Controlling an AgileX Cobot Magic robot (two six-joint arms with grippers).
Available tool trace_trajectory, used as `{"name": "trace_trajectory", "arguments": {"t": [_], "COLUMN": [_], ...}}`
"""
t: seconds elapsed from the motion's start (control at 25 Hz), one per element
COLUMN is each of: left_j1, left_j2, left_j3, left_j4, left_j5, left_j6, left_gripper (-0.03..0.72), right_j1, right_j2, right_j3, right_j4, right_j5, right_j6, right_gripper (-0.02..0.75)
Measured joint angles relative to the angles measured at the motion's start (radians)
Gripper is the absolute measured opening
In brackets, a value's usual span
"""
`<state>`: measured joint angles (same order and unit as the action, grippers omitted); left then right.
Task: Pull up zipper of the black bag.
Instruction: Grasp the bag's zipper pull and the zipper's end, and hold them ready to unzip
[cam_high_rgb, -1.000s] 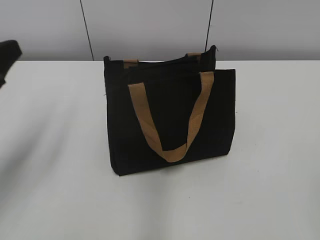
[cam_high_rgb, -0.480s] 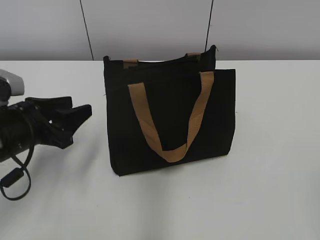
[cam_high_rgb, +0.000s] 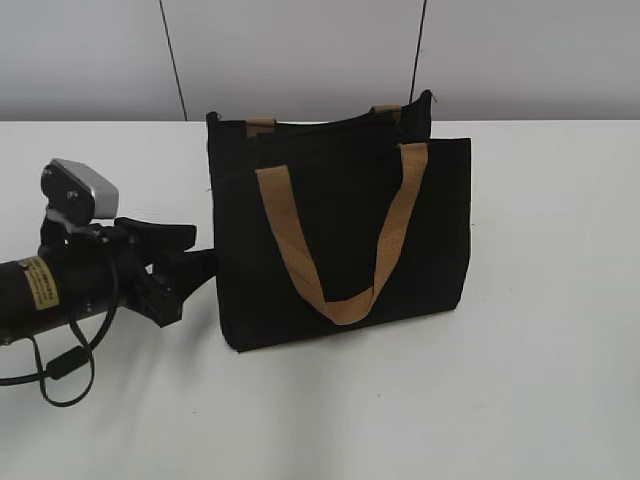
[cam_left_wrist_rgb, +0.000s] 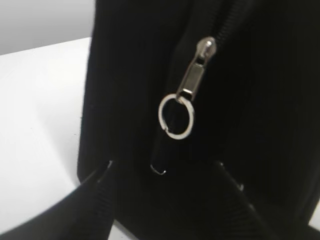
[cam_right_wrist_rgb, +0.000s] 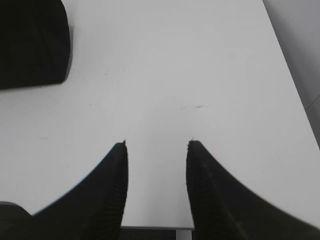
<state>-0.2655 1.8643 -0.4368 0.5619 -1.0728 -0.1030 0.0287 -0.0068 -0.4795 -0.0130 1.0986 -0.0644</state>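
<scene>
The black bag (cam_high_rgb: 340, 230) stands upright on the white table, its tan handle (cam_high_rgb: 340, 240) hanging down the front. My left gripper (cam_high_rgb: 195, 260) is open at the bag's left side edge, fingertips close to the fabric. In the left wrist view the bag's side (cam_left_wrist_rgb: 125, 90) fills the frame. The zipper (cam_left_wrist_rgb: 200, 62) runs along it with a silvery pull tab and a metal ring (cam_left_wrist_rgb: 176, 116), above and between my open fingers (cam_left_wrist_rgb: 162, 167). My right gripper (cam_right_wrist_rgb: 156, 145) is open and empty over bare table; a corner of the bag (cam_right_wrist_rgb: 30, 40) shows at upper left.
The white table (cam_high_rgb: 540, 350) stretches to the right and front of the bag. A grey wall (cam_high_rgb: 300, 50) stands behind. The table's near edge (cam_right_wrist_rgb: 150, 227) shows in the right wrist view. My left arm's cable (cam_high_rgb: 60, 370) loops over the table.
My left arm has come in from the left edge and moved right, up to the bag's left side. The bag has not moved.
</scene>
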Motion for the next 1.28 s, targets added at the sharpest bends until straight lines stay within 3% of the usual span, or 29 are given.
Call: {"name": "trace_trajectory", "arguments": {"t": [0.52,0.88,1.12,1.28], "left_j1": [0.0,0.0,0.0,0.0], "left_j2": [0.129,0.169,0.169,0.169], "left_j3": [-0.127,-0.156,-0.158,-0.162], "left_j4": [0.095,0.112,0.06,0.05], "left_j5": [0.009,-0.015,-0.023,-0.024], "left_j6": [0.0,0.0,0.0,-0.012], "left_gripper": [0.409,0.297,0.175,0.029], "right_j1": [0.0,0.0,0.0,0.0], "right_j2": [0.0,0.0,0.0,0.0], "right_j3": [0.0,0.0,0.0,0.0], "right_j4": [0.0,0.0,0.0,0.0], "right_j5": [0.0,0.0,0.0,0.0], "right_j6": [0.0,0.0,0.0,0.0], "right_gripper": [0.31,0.31,0.31,0.31]}}
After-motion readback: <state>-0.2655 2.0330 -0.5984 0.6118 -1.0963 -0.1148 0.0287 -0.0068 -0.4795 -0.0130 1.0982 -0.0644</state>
